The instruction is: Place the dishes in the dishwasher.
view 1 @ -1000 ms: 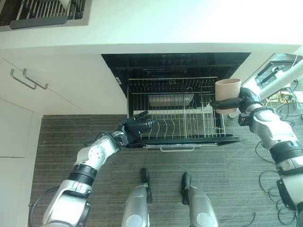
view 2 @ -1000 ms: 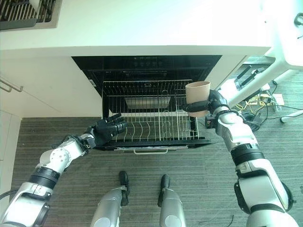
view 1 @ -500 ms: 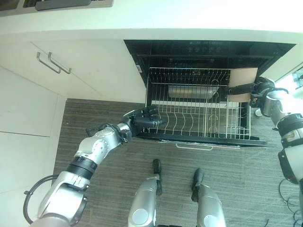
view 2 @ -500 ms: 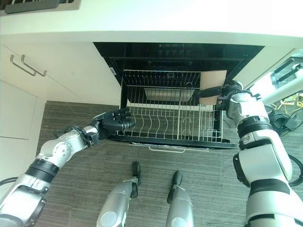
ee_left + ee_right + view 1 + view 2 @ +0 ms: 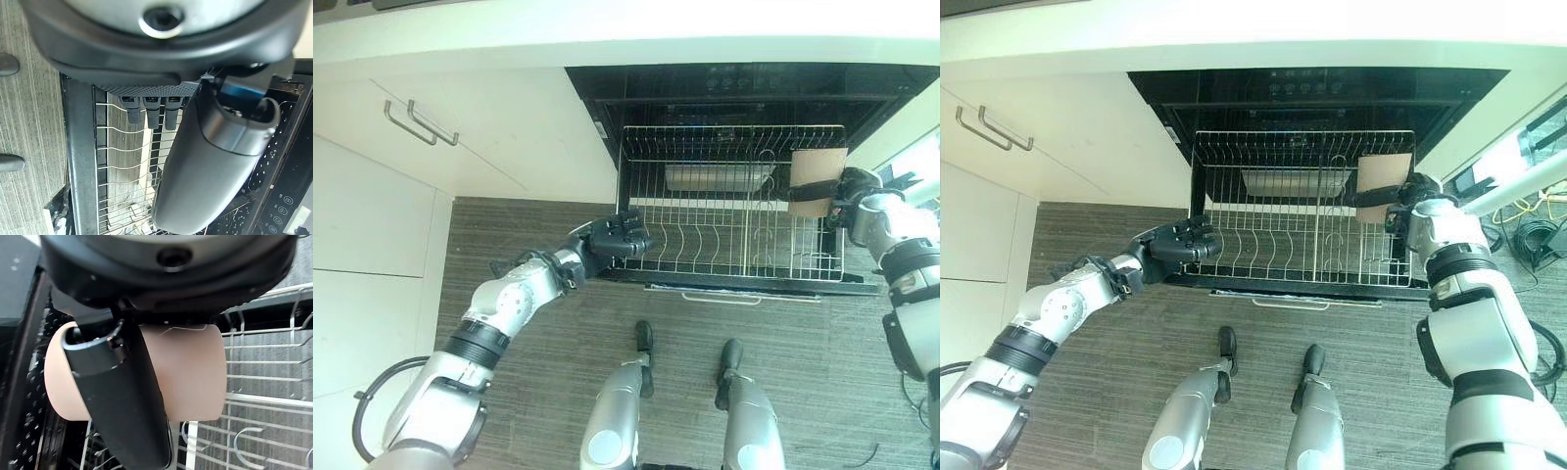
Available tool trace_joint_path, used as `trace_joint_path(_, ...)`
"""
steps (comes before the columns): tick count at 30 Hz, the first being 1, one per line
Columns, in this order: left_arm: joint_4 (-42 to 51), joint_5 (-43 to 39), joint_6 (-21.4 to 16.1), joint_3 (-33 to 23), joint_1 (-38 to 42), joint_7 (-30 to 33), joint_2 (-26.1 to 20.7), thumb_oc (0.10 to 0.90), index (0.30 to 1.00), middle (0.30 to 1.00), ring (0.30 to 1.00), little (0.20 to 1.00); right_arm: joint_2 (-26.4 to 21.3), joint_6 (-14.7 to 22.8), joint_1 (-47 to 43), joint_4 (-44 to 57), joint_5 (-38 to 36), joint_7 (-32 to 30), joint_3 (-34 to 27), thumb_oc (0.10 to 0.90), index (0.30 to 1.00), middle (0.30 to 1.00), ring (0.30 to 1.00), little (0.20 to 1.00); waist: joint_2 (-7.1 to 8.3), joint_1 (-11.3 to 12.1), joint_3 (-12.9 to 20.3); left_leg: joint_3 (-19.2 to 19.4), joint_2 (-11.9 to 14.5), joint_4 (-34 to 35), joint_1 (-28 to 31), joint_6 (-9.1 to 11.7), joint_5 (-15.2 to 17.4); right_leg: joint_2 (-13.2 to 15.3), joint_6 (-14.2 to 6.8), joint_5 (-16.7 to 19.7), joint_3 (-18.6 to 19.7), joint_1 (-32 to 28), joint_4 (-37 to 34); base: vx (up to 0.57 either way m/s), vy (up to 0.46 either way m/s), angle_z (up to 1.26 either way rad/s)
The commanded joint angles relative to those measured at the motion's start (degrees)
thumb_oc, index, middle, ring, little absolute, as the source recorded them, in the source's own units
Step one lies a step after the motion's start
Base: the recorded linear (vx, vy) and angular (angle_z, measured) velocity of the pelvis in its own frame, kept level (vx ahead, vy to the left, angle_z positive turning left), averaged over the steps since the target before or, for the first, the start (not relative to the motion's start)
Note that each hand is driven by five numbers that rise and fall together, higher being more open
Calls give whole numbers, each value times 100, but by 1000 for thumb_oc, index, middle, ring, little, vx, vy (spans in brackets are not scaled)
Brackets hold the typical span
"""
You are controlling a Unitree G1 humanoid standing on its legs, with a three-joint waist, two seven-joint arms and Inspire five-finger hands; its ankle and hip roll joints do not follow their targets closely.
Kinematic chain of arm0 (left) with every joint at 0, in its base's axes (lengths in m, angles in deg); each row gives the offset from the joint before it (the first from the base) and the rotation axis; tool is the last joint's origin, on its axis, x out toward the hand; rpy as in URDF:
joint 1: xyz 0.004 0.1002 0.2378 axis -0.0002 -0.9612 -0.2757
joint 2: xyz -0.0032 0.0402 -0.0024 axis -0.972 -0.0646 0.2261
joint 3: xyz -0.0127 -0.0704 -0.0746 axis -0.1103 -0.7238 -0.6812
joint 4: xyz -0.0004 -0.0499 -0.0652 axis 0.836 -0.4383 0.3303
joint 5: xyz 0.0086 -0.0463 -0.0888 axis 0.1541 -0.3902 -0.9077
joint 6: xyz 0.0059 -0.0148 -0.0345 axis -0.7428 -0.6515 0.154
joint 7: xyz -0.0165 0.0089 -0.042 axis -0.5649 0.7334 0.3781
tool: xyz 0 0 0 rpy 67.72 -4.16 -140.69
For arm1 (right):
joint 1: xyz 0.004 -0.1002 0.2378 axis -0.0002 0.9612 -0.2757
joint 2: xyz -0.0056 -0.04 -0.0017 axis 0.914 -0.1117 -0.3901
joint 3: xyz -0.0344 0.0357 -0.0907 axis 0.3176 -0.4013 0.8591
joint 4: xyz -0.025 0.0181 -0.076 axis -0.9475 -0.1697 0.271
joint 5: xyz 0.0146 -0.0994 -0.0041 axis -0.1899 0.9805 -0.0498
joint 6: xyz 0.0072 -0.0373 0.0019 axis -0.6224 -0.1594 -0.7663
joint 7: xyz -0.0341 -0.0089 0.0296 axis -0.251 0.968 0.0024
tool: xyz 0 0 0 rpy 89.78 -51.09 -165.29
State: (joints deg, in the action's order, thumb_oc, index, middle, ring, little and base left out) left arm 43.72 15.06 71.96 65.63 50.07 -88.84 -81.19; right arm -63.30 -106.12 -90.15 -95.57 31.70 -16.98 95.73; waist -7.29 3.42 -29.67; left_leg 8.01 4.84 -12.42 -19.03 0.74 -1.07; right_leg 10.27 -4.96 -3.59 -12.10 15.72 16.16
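My right hand (image 5: 1417,196) grips the tan cup (image 5: 1383,176), thumb across its wall, over the far right corner of the pulled-out rack (image 5: 1293,235). I should lower the cup between the tines before releasing. My left hand (image 5: 1180,242), fingers relaxed, rests at the rack's near left edge, steadying it.

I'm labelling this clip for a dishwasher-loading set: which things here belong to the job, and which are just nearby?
Part of the job:
tan cup, held in the right hand
wire dish rack, pulled out of the dishwasher
left hand, at the rack's front left corner

Just nearby:
metal tray in the rack
cabinet handles
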Motion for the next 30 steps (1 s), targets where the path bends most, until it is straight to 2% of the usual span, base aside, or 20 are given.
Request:
trace_joint_path(1, 237, -240, 122, 258, -486, 54, -179, 800, 900, 900, 900, 900, -471, 248, -686, 89, 141, -296, 158, 400, 300, 300, 300, 300, 14, 104, -13, -231, 144, -477, -67, 377, 874, 133, -240, -298, 3, 299, 102, -33, 6, -1)
trace_joint_path(7, 273, -278, 64, 308, -547, 63, -192, 800, 900, 900, 900, 900, -550, 74, -740, 11, 292, -546, 151, 400, 300, 300, 300, 300, 19, 134, -13, -208, 151, -477, -80, 376, 860, 139, -262, -276, -20, 308, 102, -6, -1, 0)
trace_joint_path(12, 327, -350, 75, 280, -552, 93, -239, 800, 900, 900, 900, 900, -525, 44, -756, 3, 354, -369, 240, 400, 300, 300, 300, 300, 18, 146, -13, -193, 157, -477, -84, 375, 860, 134, -260, -273, -25, 313, 102, -21, 1, 0)
trace_joint_path(13, 312, -346, 59, 290, -558, 71, -247, 800, 900, 900, 900, 900, -513, 33, -738, 14, 297, -302, 256, 729, 794, 794, 794, 794, 18, 148, -13, -190, 156, -477, -73, 375, 858, 134, -257, -276, -31, 300, 102, 0, 0, 0)
trace_joint_path(14, 311, -348, 60, 287, -549, 75, -245, 800, 900, 900, 900, 900, -501, 29, -736, 15, 304, -285, 260, 800, 900, 900, 900, 900, 19, 150, -13, -185, 159, -477, -71, 379, 857, 135, -257, -279, -32, 296, 102, 0, 0, 0)
trace_joint_path(22, 332, -371, 67, 259, -562, 63, -259, 800, 900, 900, 900, 900, -554, 120, -847, 92, 421, -310, 338, 800, 900, 900, 900, 900, 35, 156, -13, -170, 180, -477, -53, 392, 849, 135, -255, -286, -61, 257, 102, 0, 0, 0)
trace_joint_path(26, 426, -402, 37, 228, -657, 84, -292, 800, 900, 900, 900, 900, -630, 35, -885, 306, 413, -365, 408, 800, 900, 900, 900, 900, 56, 146, -12, -154, 180, -477, -37, 392, 849, 126, -254, -284, -57, 244, 102, 0, 0, 0)
trace_joint_path(30, 528, -396, -37, 152, -839, 117, -323, 800, 900, 900, 900, 900, -777, -275, -847, 736, 322, -247, 483, 800, 900, 900, 900, 900, 102, 125, -12, -137, 187, -477, 16, 390, 855, 121, -249, -287, -55, 190, 102, 0, 0, 0)
